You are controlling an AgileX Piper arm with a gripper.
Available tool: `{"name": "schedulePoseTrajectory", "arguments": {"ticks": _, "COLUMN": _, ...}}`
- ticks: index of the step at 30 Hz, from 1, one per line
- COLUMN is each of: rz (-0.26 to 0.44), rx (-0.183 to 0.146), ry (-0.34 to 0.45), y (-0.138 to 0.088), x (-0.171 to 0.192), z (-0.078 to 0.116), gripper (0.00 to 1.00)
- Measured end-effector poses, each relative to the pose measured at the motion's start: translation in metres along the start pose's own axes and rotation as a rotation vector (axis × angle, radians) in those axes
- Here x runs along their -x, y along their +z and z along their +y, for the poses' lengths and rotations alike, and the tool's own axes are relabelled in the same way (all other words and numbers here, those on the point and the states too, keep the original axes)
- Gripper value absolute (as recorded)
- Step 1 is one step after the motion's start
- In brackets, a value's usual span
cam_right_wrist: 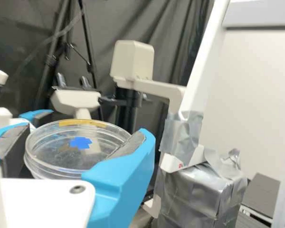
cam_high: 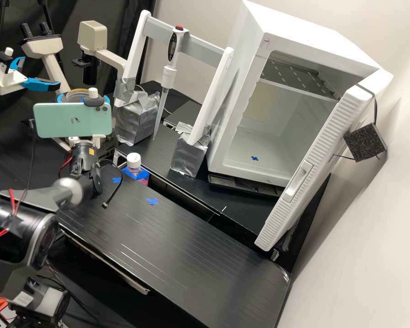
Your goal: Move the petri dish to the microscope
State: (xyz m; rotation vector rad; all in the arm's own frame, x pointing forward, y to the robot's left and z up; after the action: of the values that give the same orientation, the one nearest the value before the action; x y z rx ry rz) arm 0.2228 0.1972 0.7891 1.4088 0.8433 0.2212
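One claw (cam_high: 83, 96), white with two bright blue fingers, dark pads set against opposite sides of its load: one round, shallow petri dish (cam_right_wrist: 52, 153) of clear plastic, held above the bench (cam_high: 177, 241). Dish marked with a blue cross (cam_right_wrist: 80, 142) and a yellow strip (cam_right_wrist: 80, 122) along the rim; carried roughly level. One microscope (cam_high: 92, 35), cream, with black eyepieces and a boxy lamp head, standing beyond the dish in the wrist view; whether the dish is over its stage, cannot tell. One mint-green phone (cam_high: 61, 120), mounted on the arm. One white pipette (cam_high: 169, 75) with red button, upright on a white and grey frame (cam_high: 200, 48), whose feet stand in blocks wrapped in silver tape (cam_high: 187, 157). One clear bottle (cam_high: 134, 160), white-capped, in a blue holder (cam_high: 143, 174), beside the black ridged bench top. Two blue tape crosses (cam_high: 152, 201) on that top. One white cabinet (cam_high: 300, 27), its door (cam_high: 323, 150) standing open, with a wire shelf and another blue cross (cam_high: 254, 158) inside.
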Motion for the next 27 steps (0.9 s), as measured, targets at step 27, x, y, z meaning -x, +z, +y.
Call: {"name": "schedulePoseTrajectory", "arguments": {"ticks": 27, "rz": -0.197, "rx": 0.036, "ry": -0.087, "y": -0.016, "x": -0.120, "z": -0.055, "gripper": 0.00}}
